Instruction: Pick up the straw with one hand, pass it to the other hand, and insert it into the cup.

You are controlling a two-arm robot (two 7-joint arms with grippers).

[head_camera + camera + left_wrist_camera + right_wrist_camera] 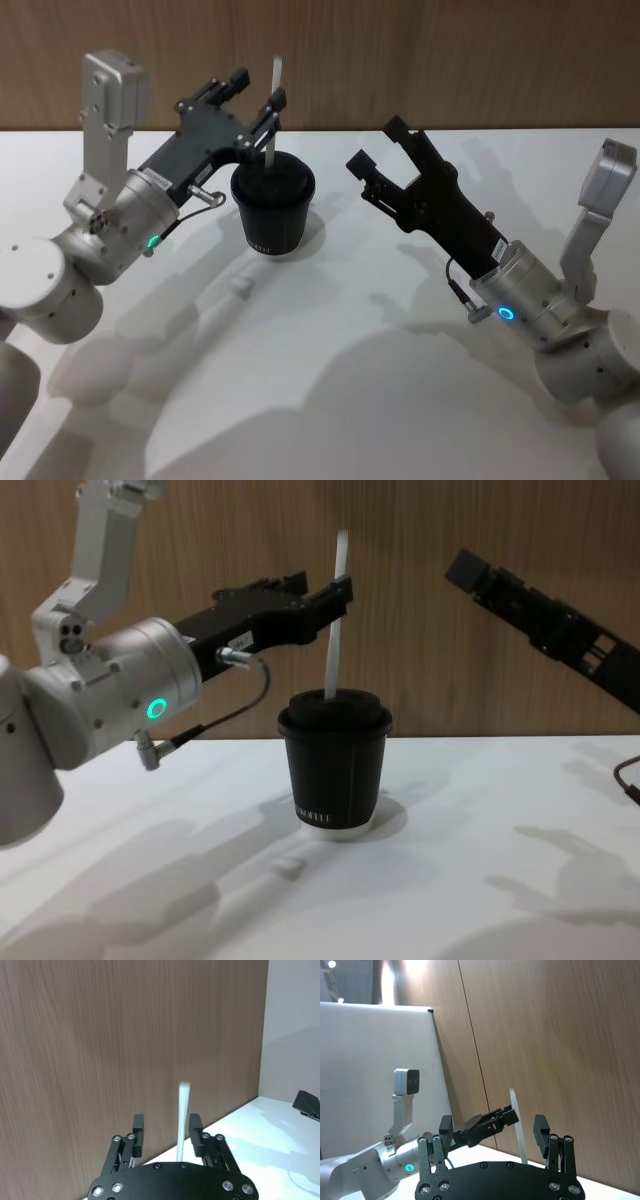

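Observation:
The black ribbed cup point(272, 215) point(335, 770) stands on the white table point(330, 400), lid on. The white straw point(277, 75) point(338, 590) stands in the hole in the lid, leaning slightly. My left gripper point(258, 90) point(166, 1127) point(322, 588) is above the cup and open. The straw point(182, 1110) rises between its fingers, close against one of them and well apart from the other. My right gripper point(375, 143) point(492, 1127) point(475, 575) hovers open and empty to the right of the cup, and its wrist view shows the straw point(516, 1115) farther off.
A small patch of shadow lies on the table in front of the cup. A wooden wall point(450, 60) runs along the table's far edge. Bare tabletop spreads in front of and between both arms.

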